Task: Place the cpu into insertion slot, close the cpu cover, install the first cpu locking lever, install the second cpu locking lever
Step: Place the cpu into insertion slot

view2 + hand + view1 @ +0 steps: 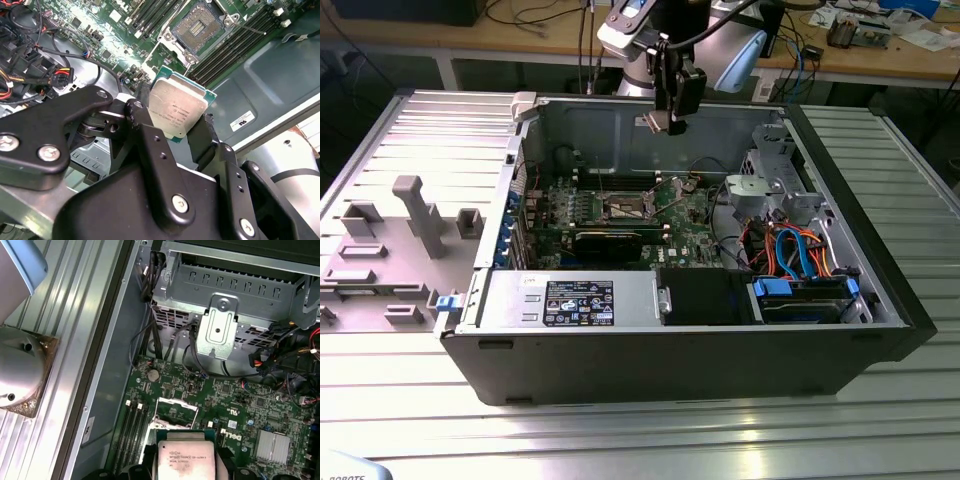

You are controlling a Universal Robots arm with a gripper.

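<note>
Silver-grey cpu (177,107) sits clamped betw. the black fingers (145,130) of the gripper (174,117). The grip is closed on 2 opposite edges, and green substrate shows round the metal top. Chip is tilted and up in the air, not seated.

In the exterior view the gripper (675,120) hangs over the open pc case (620,360), close to its far wall and well above the green motherboard (690,215).

The cpu socket (202,26) lies uncovered in the second wrist view. Its contact field is exposed, w/ a silvery frame round it and memory slots (235,42) just beside. In the first wrist view the socket (172,412) shows just past the chip's (186,460) far edge, apart from it. A grey metal drive cage (225,290) stands farther off, w/ black cables running under it.

Other bits in the exterior view:
- A long black expansion card (610,240) stands on the board near the socket.
- Orange and blue cables (800,250) bunch at the exterior view's right.
- The case rests on a ribbed metal table (650,440).
- A grey fixture (415,215) sits at the exterior view's left.
</note>
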